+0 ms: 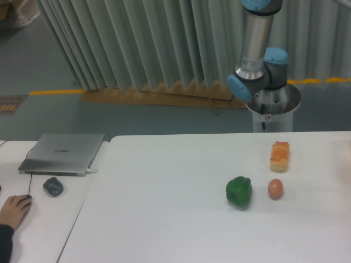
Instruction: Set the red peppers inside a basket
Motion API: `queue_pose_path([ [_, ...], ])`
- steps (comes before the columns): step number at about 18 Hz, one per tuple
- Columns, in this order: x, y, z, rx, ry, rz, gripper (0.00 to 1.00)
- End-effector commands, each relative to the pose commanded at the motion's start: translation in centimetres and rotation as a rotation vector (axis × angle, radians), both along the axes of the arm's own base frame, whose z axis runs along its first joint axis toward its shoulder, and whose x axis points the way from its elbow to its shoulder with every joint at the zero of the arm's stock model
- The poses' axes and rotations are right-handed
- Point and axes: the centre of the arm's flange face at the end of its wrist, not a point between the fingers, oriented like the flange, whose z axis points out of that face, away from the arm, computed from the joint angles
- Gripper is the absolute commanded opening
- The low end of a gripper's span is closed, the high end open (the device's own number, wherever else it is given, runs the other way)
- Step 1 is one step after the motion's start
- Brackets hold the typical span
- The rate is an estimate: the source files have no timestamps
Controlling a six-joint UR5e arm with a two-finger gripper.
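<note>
Gripper out of frame; only the arm's lower links (pixel 256 49) show, rising past the top edge behind the table, so whether the fingers are spread or pressed together cannot be told. Silver link tilted slightly, blue-capped joints (pixel 258 83) sitting over a round grey base (pixel 272 107) behind the far edge of the white table (pixel 164 219).

Red pepper: not visible anywhere in this view. No basket visible either.

On the table, right half:
- green bell pepper (pixel 239 191), resting on its side, nearer the front.
- brown egg (pixel 275 188), just beside the green pepper on its right, apart from it.
- orange-tan bread-like piece (pixel 279 155), behind the egg, toward the far edge, well apart from the pepper.

Left side, on a separate lower white surface (pixel 49 230) butted against the table: closed silver laptop (pixel 62 153), a small dark object (pixel 52 186) in front of it, and a person's hand (pixel 13 210) at the lower left corner resting on something dark, mostly hidden.

Background: pleated grey curtain (pixel 137 44), yellow floor line (pixel 52 92), cardboard strip (pixel 159 96) along the curtain's foot.
</note>
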Motion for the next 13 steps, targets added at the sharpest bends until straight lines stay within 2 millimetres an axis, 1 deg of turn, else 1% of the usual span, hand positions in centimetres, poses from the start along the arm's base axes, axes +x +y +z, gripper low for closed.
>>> queue_pose_path([
  [1,0.3,0.2,-0.4,-0.003,-0.008,-0.010,1.00],
  [2,0.7,0.1,-1.4,-0.008,-0.026,-0.011,1.00],
  [4,1.4,-0.3,-2.5,-0.034,-0.041,-0.053,1.00],
  [6,1.4,-1.0,-3.0,-0.079,-0.041,-0.105,1.00],
  [9,1.3,-1.5,-3.3,-0.090,-0.047,-0.114,1.00],
  [13,1.4,-1.4,-3.3,-0.091,-0.053,-0.118,1.00],
])
